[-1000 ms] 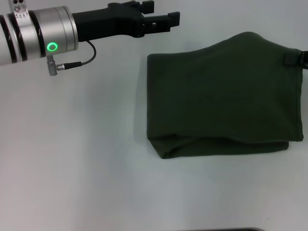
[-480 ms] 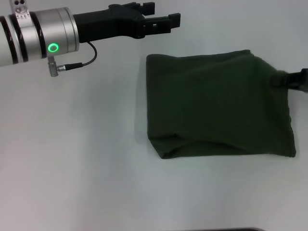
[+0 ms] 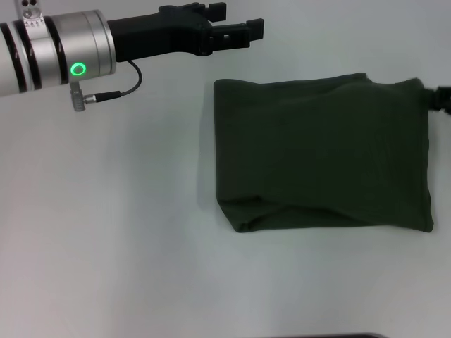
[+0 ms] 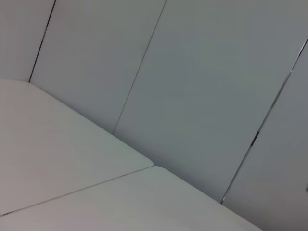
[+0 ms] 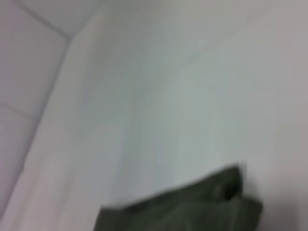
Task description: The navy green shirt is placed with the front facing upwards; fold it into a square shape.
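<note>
Nearest the camera in the head view, the lower part of the frame is bare white desk [image 3: 113, 267]. Above it, right of centre, the navy green shirt [image 3: 320, 151] lies on the desk, folded into a roughly square block. Its near edge shows a thick rolled fold at the lower left corner, and its far edge runs almost straight across the upper right of the frame. No lettering shows on the upward side.

At the shirt's upper right corner, at the right border of the frame, a small dark piece of the right hand [image 3: 442, 98] shows; whether its fingers are apart or together cannot be told. The right wrist view shows a corner of the shirt [image 5: 192, 207] low in its frame.

Farthest back, in the upper left of the head view, the left hand [image 3: 239, 24] hangs over the desk, apart from the shirt, its black fingers spread with nothing between them. The left wrist view shows only desk surface and a grey panelled wall [image 4: 202, 86].
</note>
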